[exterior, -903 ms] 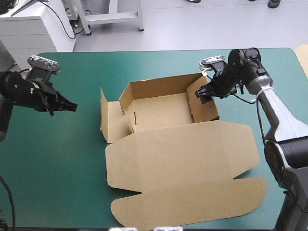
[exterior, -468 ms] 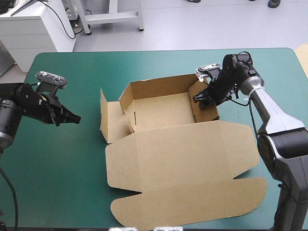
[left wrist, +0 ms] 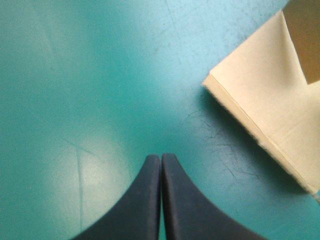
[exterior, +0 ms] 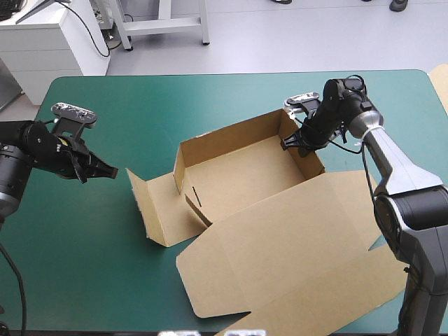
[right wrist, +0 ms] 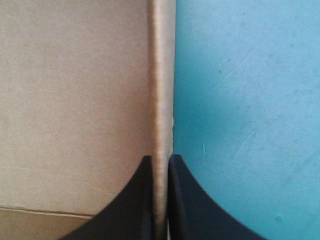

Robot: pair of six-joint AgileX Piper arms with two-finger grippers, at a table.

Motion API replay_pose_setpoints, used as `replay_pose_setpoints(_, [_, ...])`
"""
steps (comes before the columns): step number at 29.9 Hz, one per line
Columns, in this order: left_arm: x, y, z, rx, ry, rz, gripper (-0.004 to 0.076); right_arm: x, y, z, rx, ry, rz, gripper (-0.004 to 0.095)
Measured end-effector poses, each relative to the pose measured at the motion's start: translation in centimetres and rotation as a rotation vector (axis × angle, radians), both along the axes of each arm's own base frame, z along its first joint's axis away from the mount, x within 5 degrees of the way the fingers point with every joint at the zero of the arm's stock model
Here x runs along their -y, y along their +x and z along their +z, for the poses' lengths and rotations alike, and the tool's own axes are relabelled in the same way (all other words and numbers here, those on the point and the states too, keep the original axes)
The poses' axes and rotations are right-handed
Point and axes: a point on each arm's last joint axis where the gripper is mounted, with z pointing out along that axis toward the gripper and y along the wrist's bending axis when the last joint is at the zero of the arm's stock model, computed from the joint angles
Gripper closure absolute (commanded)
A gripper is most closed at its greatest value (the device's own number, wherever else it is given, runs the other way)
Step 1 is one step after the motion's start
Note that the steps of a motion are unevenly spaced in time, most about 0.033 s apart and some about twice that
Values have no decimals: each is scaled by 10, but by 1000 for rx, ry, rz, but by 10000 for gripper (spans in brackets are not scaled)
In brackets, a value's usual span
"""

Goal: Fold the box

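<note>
The brown box lies mid-table as an open tray, its back and right walls raised, its wide lid flat toward the near edge and a side flap spread at the left. My right gripper is shut on the box's right wall near its middle; the right wrist view shows the wall's edge pinched between the fingers. My left gripper hovers over the teal-green cover left of the box, shut on nothing, with the flap's corner ahead of it.
The lid reaches the table's near edge at the right. A white cabinet and a metal frame stand beyond the far edge. Bare teal-green cover spreads at the near left.
My right gripper has shut on the box's right wall. The whole box has swung round, its left flap sliding toward the near edge and its lid toward the near right. The left arm has barely moved.
</note>
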Motion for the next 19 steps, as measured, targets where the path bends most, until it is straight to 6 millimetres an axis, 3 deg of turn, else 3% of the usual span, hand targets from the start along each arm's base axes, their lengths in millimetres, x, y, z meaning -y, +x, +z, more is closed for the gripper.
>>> replay_pose_setpoints(5, [-1, 4, 3, 59, -12, 37, 732, 3, 2, 17, 55, 25, -8, 929])
replay_pose_setpoints(8, [-2, 4, 4, 66, -11, 51, 732, 13, -4, 39, 107, 59, -15, 929])
replay_pose_setpoints(19, [-12, 13, 5, 135, 38, 179, 731, 79, -43, 124, 315, 180, -115, 929])
